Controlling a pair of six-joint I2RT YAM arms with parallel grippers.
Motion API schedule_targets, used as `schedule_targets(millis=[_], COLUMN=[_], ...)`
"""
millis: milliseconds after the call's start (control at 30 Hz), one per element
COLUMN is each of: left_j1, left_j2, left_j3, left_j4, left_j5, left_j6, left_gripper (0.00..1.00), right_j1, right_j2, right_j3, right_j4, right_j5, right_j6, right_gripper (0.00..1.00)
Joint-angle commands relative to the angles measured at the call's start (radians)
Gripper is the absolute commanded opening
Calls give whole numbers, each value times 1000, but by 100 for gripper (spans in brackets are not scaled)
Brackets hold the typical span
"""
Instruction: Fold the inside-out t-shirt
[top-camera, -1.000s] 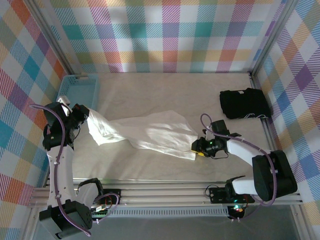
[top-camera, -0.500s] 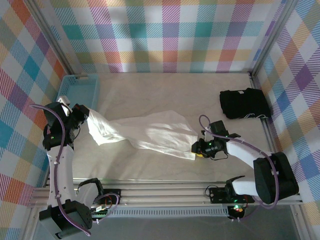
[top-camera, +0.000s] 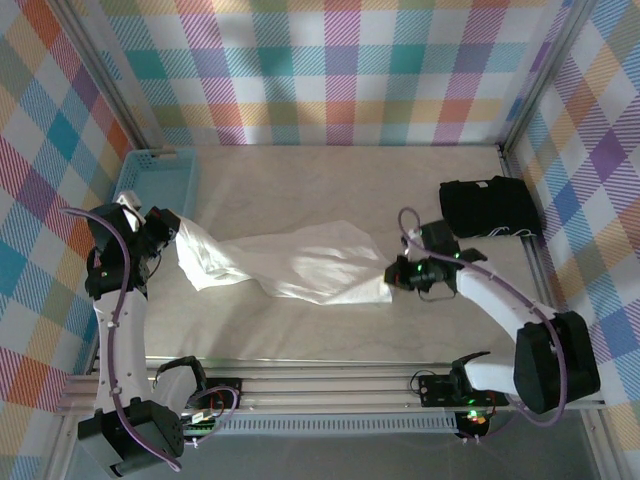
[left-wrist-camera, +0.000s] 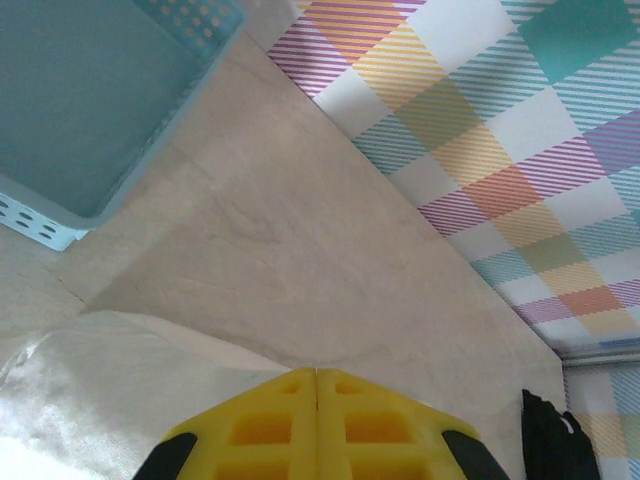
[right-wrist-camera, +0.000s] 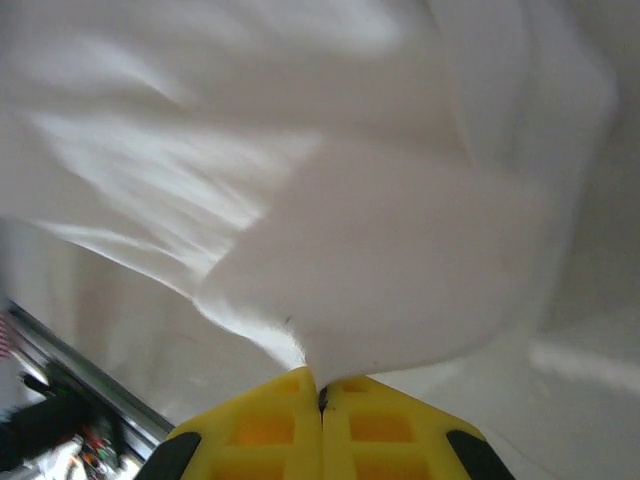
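The inside-out t-shirt (top-camera: 300, 262), white and wrinkled, is stretched in a band across the middle of the table between my two grippers. My left gripper (top-camera: 172, 230) is shut, and the shirt's left end rises off the table to it; in the left wrist view the yellow fingertips (left-wrist-camera: 317, 372) meet, with white cloth (left-wrist-camera: 90, 380) just beneath them. My right gripper (top-camera: 393, 275) is shut on the shirt's right edge. In the right wrist view the fabric (right-wrist-camera: 400, 260) fans out from the pinch at the closed tips (right-wrist-camera: 320, 385).
A blue basket (top-camera: 155, 185) stands at the back left, close behind the left gripper, and shows as a basket corner (left-wrist-camera: 80, 110) in the left wrist view. A black folded garment (top-camera: 488, 207) lies at the back right. A metal rail (top-camera: 330, 372) runs along the near edge.
My right gripper has shut on the shirt's right edge and drawn it up and away from the near edge. The left arm has not moved.
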Motion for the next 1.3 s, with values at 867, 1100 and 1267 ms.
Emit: schedule_targets(millis=[867, 1100, 1267], left_j1=[-80, -183, -183], left_j2=[296, 329, 211], left_j3=[952, 931, 942], left_j4=[-264, -233, -213], left_j5=[-268, -287, -275], left_j6=[94, 129, 114], left_gripper=[0, 0, 0], right_j1=[-341, -340, -341], right_j2=[-21, 18, -65], right_j3=[1029, 1006, 1022], right_j4=[-125, -90, -111], right_j5=[46, 13, 27], right_j6=[-125, -116, -136], right_gripper=[0, 0, 0])
